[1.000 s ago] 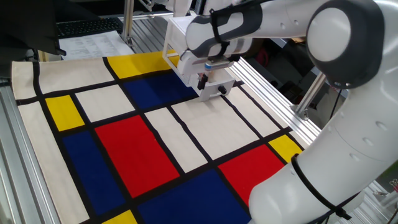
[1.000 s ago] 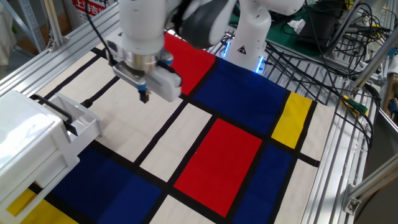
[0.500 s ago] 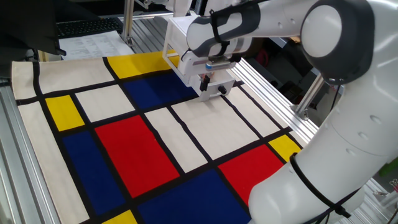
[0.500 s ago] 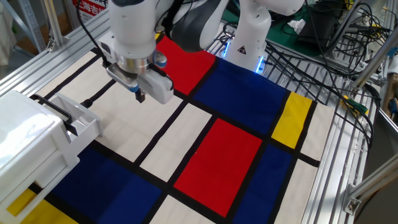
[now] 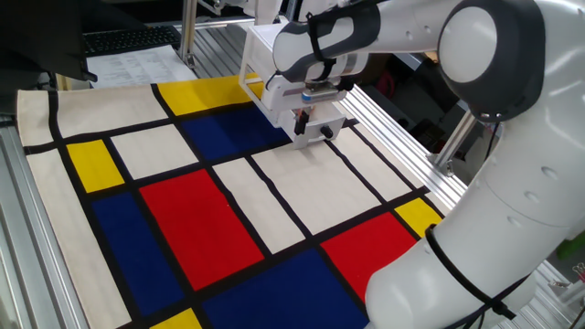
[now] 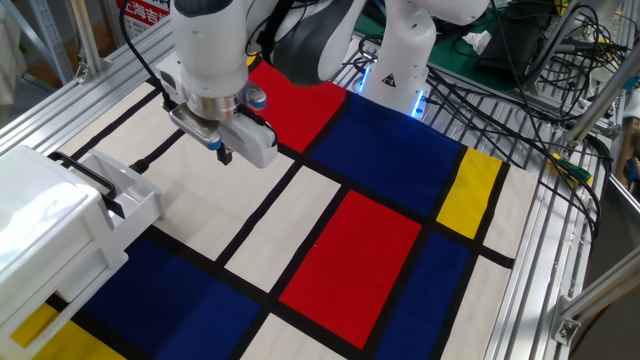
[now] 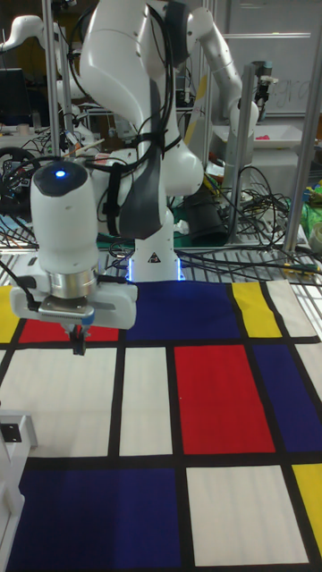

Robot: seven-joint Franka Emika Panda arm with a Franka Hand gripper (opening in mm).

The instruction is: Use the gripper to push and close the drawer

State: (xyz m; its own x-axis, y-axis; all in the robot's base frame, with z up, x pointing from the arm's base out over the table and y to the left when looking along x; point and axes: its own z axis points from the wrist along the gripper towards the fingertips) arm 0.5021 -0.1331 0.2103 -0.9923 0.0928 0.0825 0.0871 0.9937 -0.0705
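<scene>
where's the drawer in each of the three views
One fixed view: drawer upper centre, just behind the gripper.
Other fixed view: drawer far left, gripper to its right, apart.
Tall fixed view: only a corner at the left edge.
Shared landmark: the gripper.

Gripper [image 7: 79,340] above white panel of colour-block mat [image 7: 206,402], jaws together.

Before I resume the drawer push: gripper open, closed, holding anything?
Gripper: fingers look together, closed, holding nothing, above the cloth short of the drawer.
</scene>
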